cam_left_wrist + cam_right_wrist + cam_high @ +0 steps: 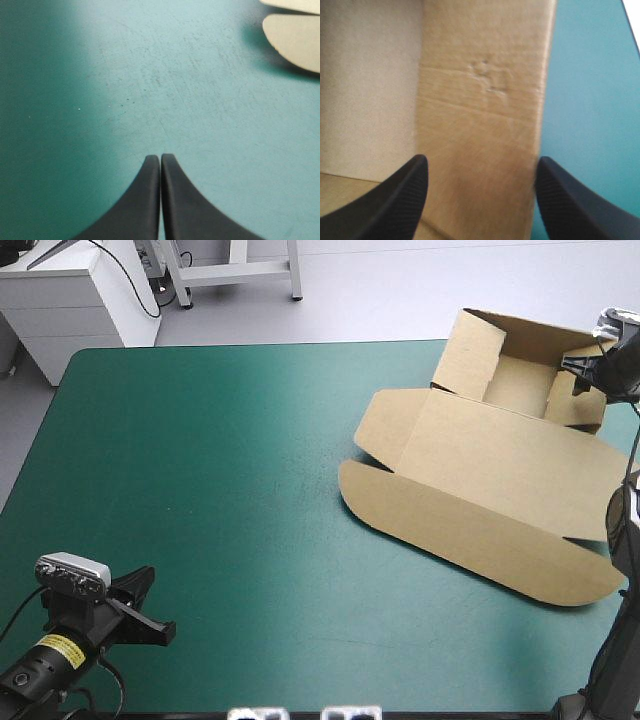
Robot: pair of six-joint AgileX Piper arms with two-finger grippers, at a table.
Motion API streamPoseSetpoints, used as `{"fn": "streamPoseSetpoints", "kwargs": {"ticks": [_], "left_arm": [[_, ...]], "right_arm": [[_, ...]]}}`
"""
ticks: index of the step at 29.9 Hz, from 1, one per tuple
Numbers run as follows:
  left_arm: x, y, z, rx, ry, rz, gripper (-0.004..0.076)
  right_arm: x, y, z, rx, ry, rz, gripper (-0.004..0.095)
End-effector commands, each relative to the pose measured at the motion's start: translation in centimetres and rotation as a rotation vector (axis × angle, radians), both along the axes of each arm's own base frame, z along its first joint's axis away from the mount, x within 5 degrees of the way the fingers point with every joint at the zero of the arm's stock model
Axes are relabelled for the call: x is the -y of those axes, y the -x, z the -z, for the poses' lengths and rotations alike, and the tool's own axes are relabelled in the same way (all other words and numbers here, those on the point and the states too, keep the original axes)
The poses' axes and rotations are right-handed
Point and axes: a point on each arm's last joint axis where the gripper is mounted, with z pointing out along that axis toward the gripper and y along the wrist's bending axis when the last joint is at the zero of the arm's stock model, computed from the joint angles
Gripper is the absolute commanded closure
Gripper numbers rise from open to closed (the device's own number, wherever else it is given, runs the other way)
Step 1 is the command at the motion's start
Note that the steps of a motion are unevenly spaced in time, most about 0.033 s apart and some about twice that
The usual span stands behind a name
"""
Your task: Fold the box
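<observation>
The brown box [485, 455] lay on the far right part of the teal-green worktop [220, 490], well away from the near left corner. It was half built. Its tray [520, 385] sat toward the far edge with walls already raised around it. Its lid [500, 465] was spread flat toward the robot and ended in a long rounded flap [470, 530]. The right gripper [588, 372] was over the tray's right-hand side. In its wrist view the jaws stood wide apart on either side of an upright side wall [480, 100], with the tray's inside on one side of that wall and bare cover on the other. They held nothing and were not seen to press the board. That placement probably served the step in hand: jaws astride a wall are set to pinch it, steady it or tuck it inward. The left gripper [155, 615] was low over the near left corner, well apart from the box. Its jaws were pressed together in one point and empty, with only bare cover ahead and the tip of the rounded flap far off to one side. Parked there, it left the lid free to swing and kept out of the other arm's way. The walls seemed largely formed, so the task looked well advanced, though the lid was untouched.
</observation>
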Motion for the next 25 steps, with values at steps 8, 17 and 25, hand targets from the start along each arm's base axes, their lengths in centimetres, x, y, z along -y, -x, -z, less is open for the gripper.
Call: {"fn": "streamPoseSetpoints", "kwargs": {"ticks": [8,17,25], "left_arm": [[0.2,-0.2,-1.4,0.082,0.045,0.005,0.0732],[0.2,-0.2,-1.4,0.08,0.044,0.005,0.0732],[0.1,-0.2,-1.3,0.07,0.035,0.003,0.0732]], "right_arm": [[-0.9,4.3,-9.0,0.18,0.111,-0.004,0.0168],[-4.8,11.3,-18.5,0.437,0.124,-0.152,0.0657],[-11.1,15.1,-20.8,0.514,0.069,-0.389,0.0913]]}}
